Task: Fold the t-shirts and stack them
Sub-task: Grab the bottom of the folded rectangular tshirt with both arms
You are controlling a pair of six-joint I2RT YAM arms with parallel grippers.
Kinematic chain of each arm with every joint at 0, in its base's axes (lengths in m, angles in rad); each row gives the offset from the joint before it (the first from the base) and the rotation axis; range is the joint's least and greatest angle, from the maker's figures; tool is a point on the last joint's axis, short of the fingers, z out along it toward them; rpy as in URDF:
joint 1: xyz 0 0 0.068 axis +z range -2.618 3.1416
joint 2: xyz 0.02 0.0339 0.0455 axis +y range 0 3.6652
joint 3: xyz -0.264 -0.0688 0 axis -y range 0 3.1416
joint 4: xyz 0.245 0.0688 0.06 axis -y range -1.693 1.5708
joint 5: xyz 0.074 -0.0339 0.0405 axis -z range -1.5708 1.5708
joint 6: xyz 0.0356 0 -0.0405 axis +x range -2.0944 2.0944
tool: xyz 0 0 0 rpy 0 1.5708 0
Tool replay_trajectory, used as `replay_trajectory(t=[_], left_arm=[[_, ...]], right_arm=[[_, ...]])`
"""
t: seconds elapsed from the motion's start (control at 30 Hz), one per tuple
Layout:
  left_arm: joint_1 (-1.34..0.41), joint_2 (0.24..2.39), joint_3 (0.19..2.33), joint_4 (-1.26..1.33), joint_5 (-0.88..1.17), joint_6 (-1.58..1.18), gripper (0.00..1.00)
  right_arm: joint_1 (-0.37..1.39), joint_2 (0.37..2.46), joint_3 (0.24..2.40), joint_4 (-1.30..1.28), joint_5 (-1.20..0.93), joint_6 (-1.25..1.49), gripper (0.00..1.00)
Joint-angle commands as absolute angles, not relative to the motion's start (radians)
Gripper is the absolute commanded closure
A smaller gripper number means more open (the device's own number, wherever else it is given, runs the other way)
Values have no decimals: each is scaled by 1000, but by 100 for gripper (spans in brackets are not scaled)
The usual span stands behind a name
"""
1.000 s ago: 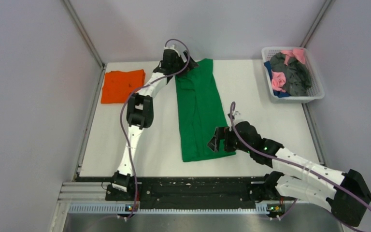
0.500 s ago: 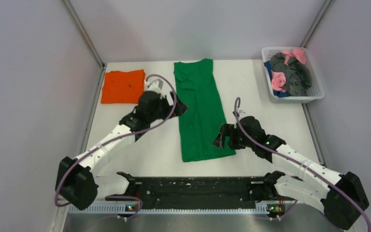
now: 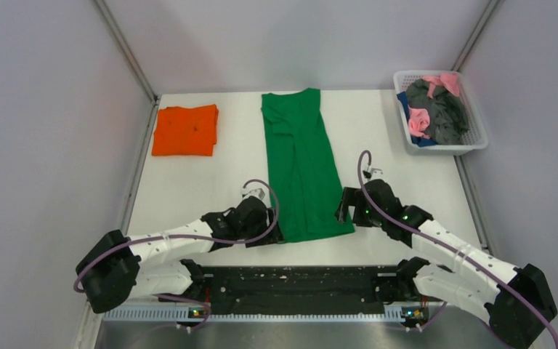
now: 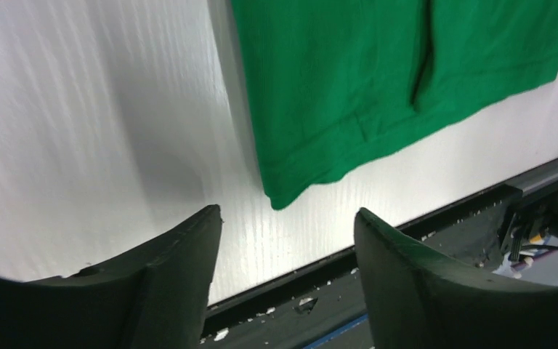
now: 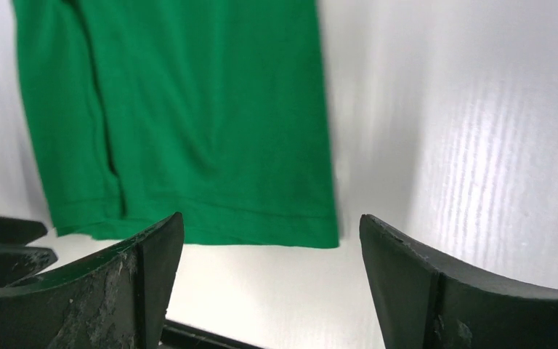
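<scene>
The green t-shirt (image 3: 301, 163) lies flat as a long narrow strip down the middle of the table, its hem toward me. The orange t-shirt (image 3: 185, 129) rests folded at the far left. My left gripper (image 3: 272, 234) sits low just left of the hem's left corner, and its jaws are open with only bare table between them. In the left wrist view that gripper (image 4: 288, 218) is just short of the green t-shirt (image 4: 378, 65). My right gripper (image 3: 345, 206) is open beside the hem's right corner. In the right wrist view the green t-shirt (image 5: 189, 109) lies ahead of the gripper (image 5: 270, 225).
A white basket (image 3: 472, 142) at the far right holds pink, dark grey and blue garments. The black mounting rail (image 3: 298, 280) runs along the table's near edge, close behind both grippers. Grey walls enclose the table on the left, right and back.
My left arm swung back from the green shirt's far end to its near left corner, its jaws narrowing a little. My right gripper shifted slightly right and away along the hem's right corner.
</scene>
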State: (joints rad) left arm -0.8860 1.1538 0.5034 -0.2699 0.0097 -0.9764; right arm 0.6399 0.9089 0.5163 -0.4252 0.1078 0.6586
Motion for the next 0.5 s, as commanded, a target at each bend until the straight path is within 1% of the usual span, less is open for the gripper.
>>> replay_trajectory(t=[0.0,0.1,0.17,0.27,0.33,0.37,0.4,0.47], left_arm=[[-911,1182,477,-154,-33,-1088,39],[-913,1226,485,-149,-50,-1096,55],[-913,1256,493,-133,-48,-1099,59],[-913,1294,509,-127,-54,-1100,65],[-913,1317,520,-127,-60,-1099,68],[-913,1328,527,-125,-63,-1097,70],[-913,1341,534,-125,-64,-1094,76],[-913,1363,551,-133,-60,-1088,99]], right_arm=[[621,901,479,-443,233,690,13],[617,924,464,-407,203,669,19],[616,943,440,-360,196,666,23],[606,987,418,-313,165,675,25],[606,1024,411,-287,140,675,30],[606,1035,404,-273,135,675,33],[606,1050,399,-260,131,676,36],[605,1072,393,-245,112,675,47]])
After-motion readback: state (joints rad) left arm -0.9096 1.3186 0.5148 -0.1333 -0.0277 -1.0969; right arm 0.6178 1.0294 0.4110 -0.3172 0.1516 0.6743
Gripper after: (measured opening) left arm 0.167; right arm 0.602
